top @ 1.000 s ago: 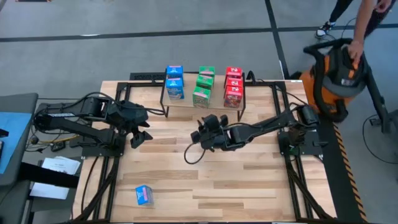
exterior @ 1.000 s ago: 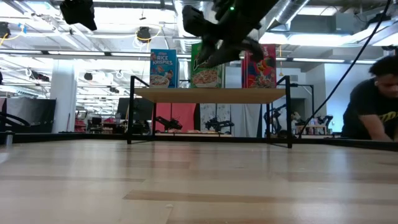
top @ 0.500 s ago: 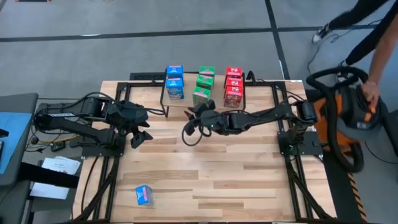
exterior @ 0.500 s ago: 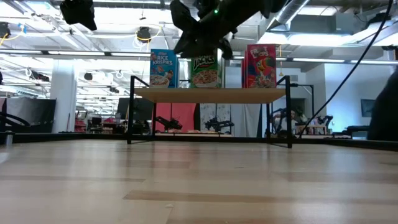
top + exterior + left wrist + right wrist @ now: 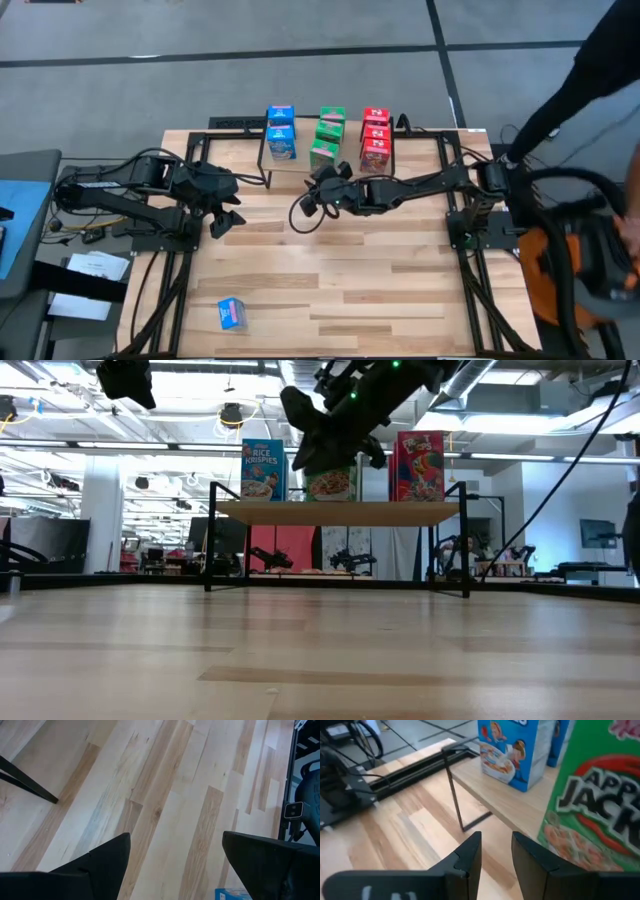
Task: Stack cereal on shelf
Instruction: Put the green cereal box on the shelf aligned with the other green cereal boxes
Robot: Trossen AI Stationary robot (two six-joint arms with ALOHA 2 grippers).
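Note:
The shelf (image 5: 350,165) stands at the table's far middle, its plank on thin black legs. On it stand cereal boxes in three rows: blue (image 5: 281,132), green (image 5: 325,140) and red (image 5: 376,140). One more blue box (image 5: 232,314) lies on the tabletop near the front left. My right gripper (image 5: 318,190) hovers at the shelf's front edge, before the green box (image 5: 590,810) and beside the blue one (image 5: 512,750). Its fingers stand a little apart with nothing between them. My left gripper (image 5: 222,215) waits open above the table's left side.
A person with an orange vacuum cleaner (image 5: 590,260) stands just past the table's right edge. Black frame rails (image 5: 170,270) run along both sides of the table. Bare wood lies between the shelf and the loose blue box.
My right gripper has gone from mid-table toward the far edge, up to the shelf's front at the green boxes, rolling as it went; its finger gap looks the same. The boxes have stayed put. The vacuum cleaner at the right has moved toward the near side.

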